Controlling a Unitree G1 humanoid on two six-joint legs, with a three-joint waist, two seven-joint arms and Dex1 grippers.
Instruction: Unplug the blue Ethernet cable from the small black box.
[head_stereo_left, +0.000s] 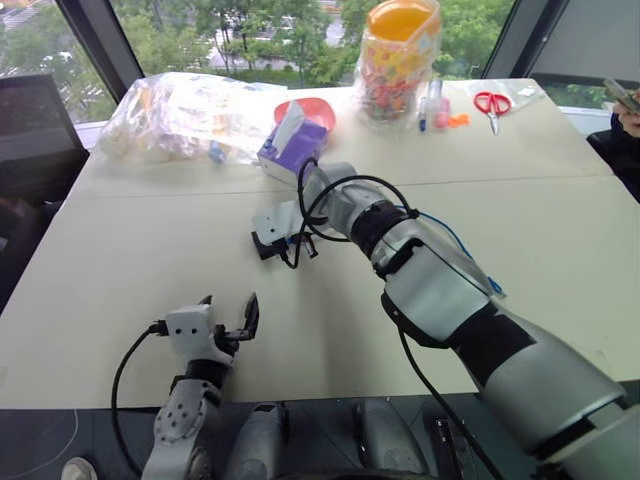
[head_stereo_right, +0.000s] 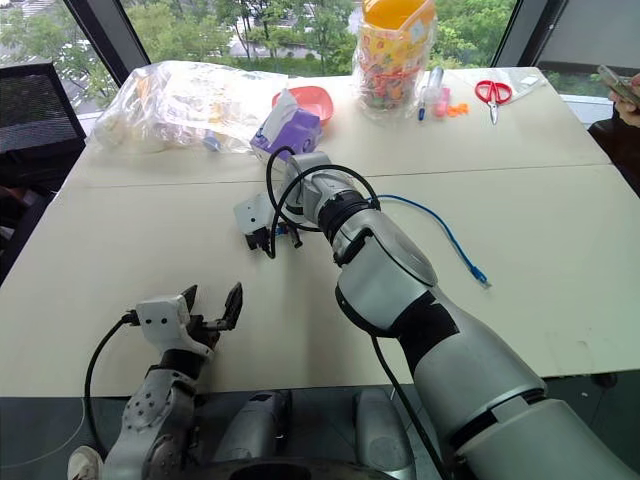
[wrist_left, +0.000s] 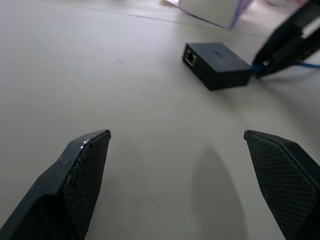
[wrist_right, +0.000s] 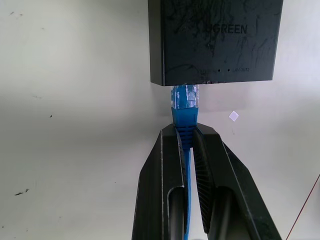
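The left pincer (head_stereo_left: 228, 312) hovers spread wide over the worktop's (head_stereo_left: 120, 260) near edge, holding nothing. Mid-worktop sits the small black box (wrist_right: 215, 40), the blue Ethernet cable (wrist_right: 185, 117) plugged into its side. The right pincer (wrist_right: 186, 137) pinches the cable just behind its plug; the cord trails toward the right edge.

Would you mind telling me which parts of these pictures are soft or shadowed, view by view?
Left wrist view: the left tool casts soft shadows on the table, and the purple tissue box is blurred. Right wrist view: the small black box and blue Ethernet cable are crisp, with a shadow under the box.
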